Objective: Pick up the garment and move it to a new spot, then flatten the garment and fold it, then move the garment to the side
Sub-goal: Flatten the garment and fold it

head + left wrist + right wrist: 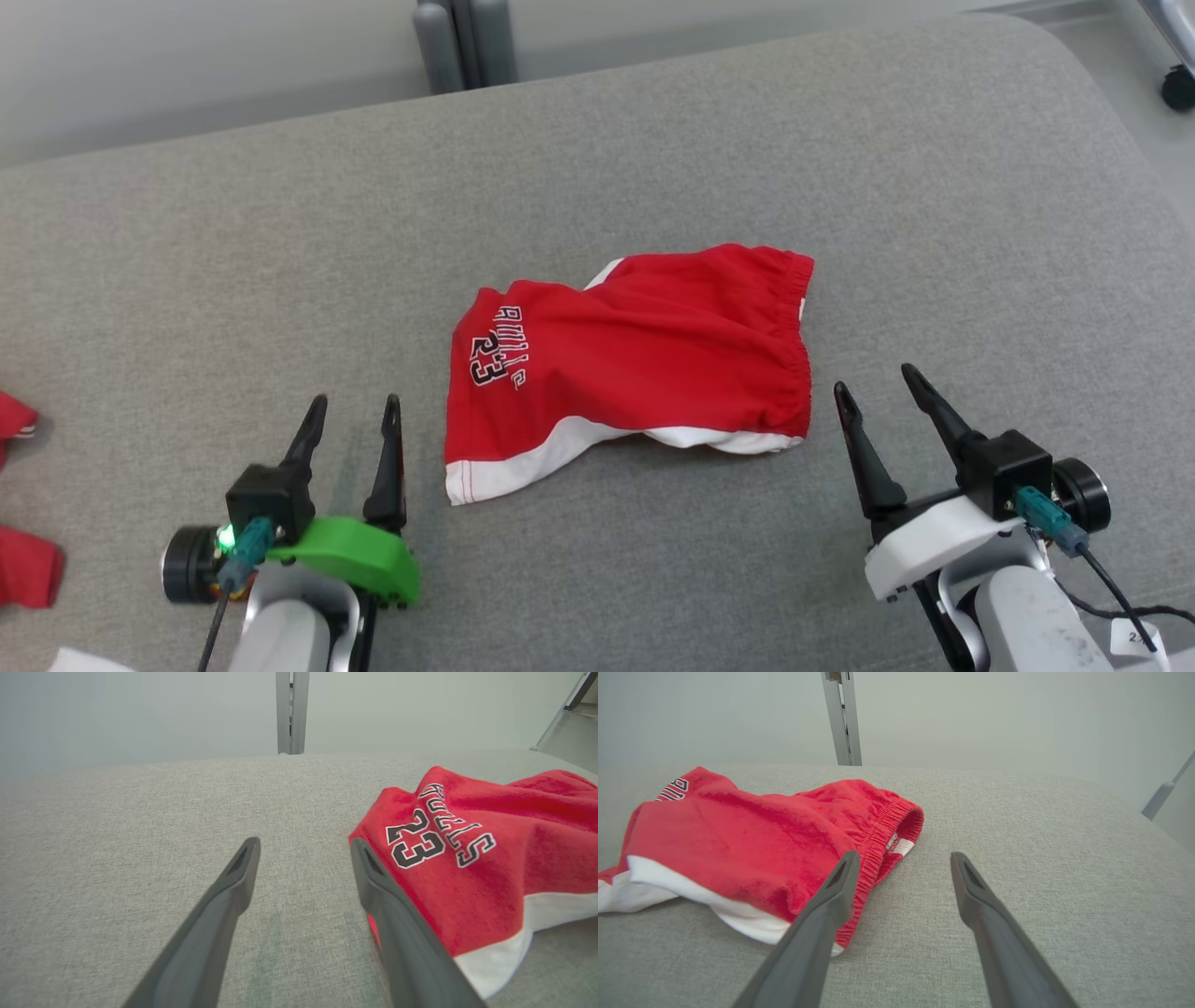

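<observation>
Red shorts (644, 355) with white trim and a "BULLS 23" print lie crumpled on the grey cushioned surface (653, 149), waistband to the right. My left gripper (355, 411) stands open just left of the printed leg, empty. In the left wrist view the shorts (490, 858) lie right of the open left gripper (303, 847), partly hidden behind its right finger. My right gripper (878, 383) is open just right of the waistband, holding nothing. In the right wrist view the elastic waistband (892, 830) sits by the left finger of the right gripper (901, 858).
Other red cloth (23, 560) lies at the surface's left edge. A grey post (462, 42) stands behind the far edge. A dark caster wheel (1178, 89) shows at the top right. Bare grey fabric spreads around the shorts.
</observation>
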